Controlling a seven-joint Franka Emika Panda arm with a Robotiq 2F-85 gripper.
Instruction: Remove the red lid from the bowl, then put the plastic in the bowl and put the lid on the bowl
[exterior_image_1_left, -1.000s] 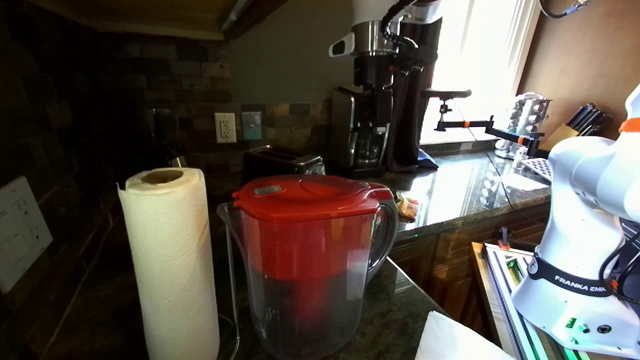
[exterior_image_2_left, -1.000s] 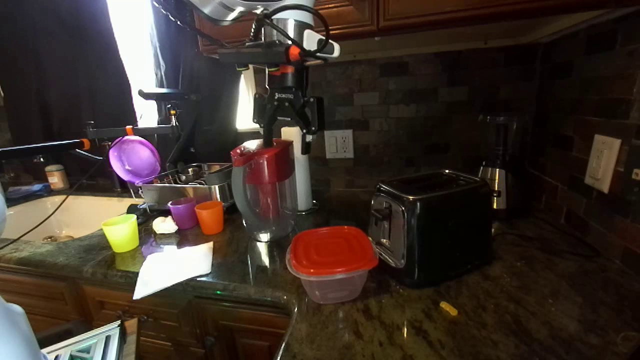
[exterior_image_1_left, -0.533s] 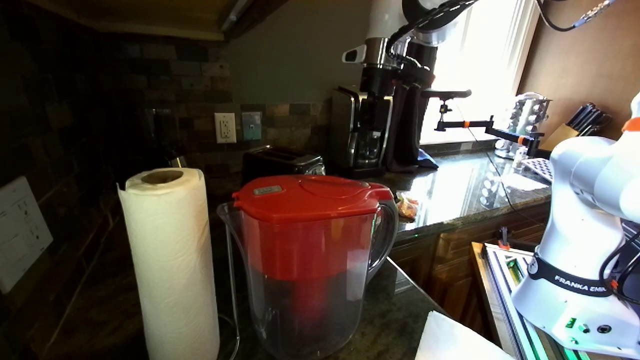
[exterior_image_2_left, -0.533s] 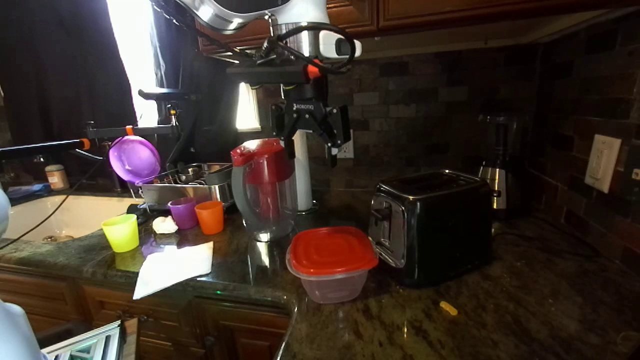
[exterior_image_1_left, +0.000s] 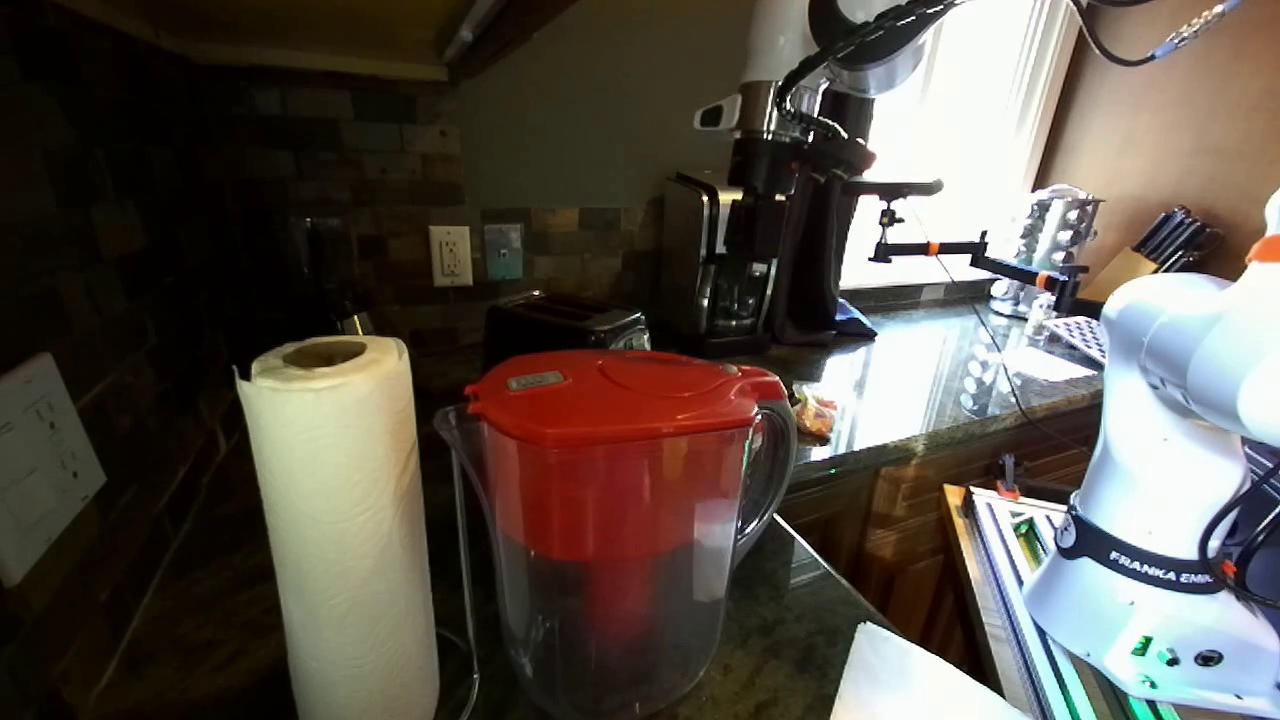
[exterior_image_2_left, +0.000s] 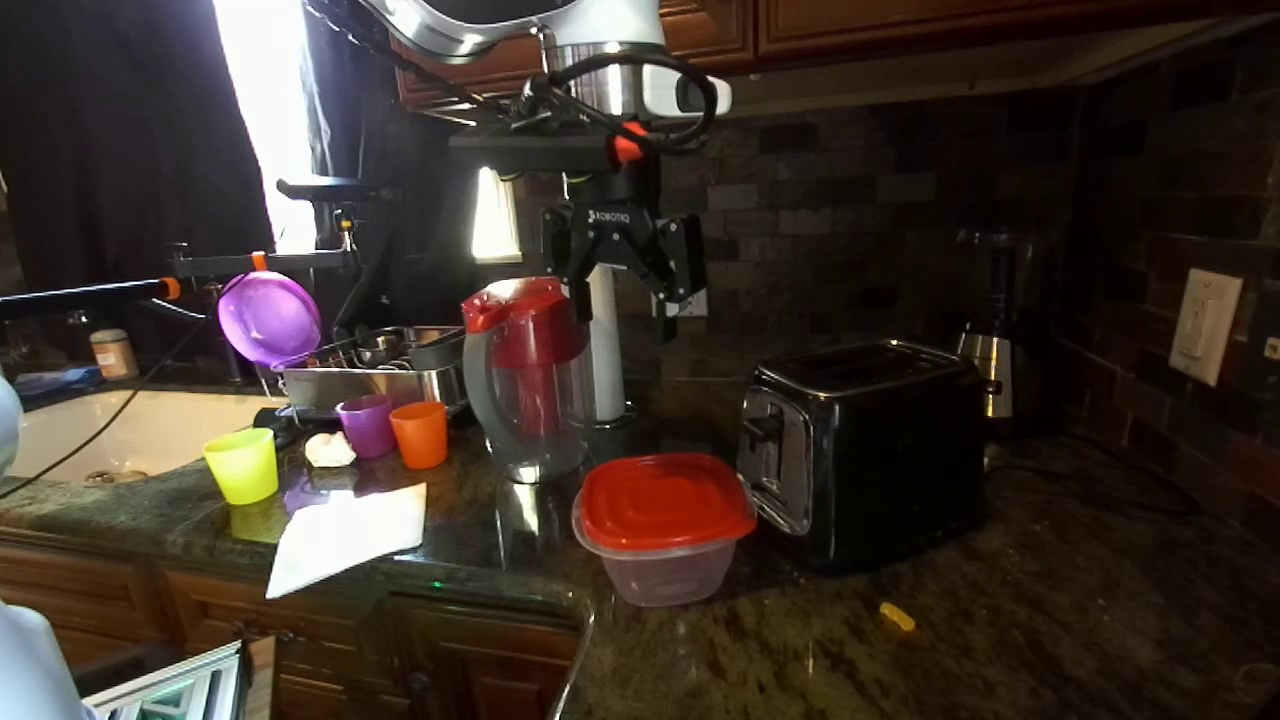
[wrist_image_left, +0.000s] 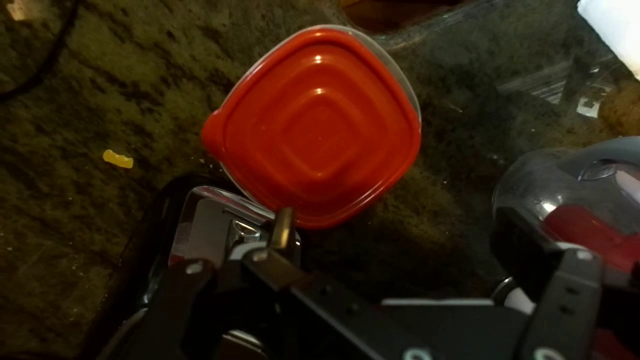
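Holds the claw (exterior_image_2_left: 626, 312) spread wide in mid-air; has the red lid (wrist_image_left: 320, 135) below it, resting on the clear bowl (exterior_image_2_left: 667, 578), the toaster (exterior_image_2_left: 880, 470) lower down to one side, the pitcher (exterior_image_2_left: 535, 390) to the other, and a yellow piece (exterior_image_2_left: 897, 616) farther off on the counter (exterior_image_2_left: 760, 660)

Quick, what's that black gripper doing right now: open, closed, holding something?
Gripper: open, nothing between its fingers.
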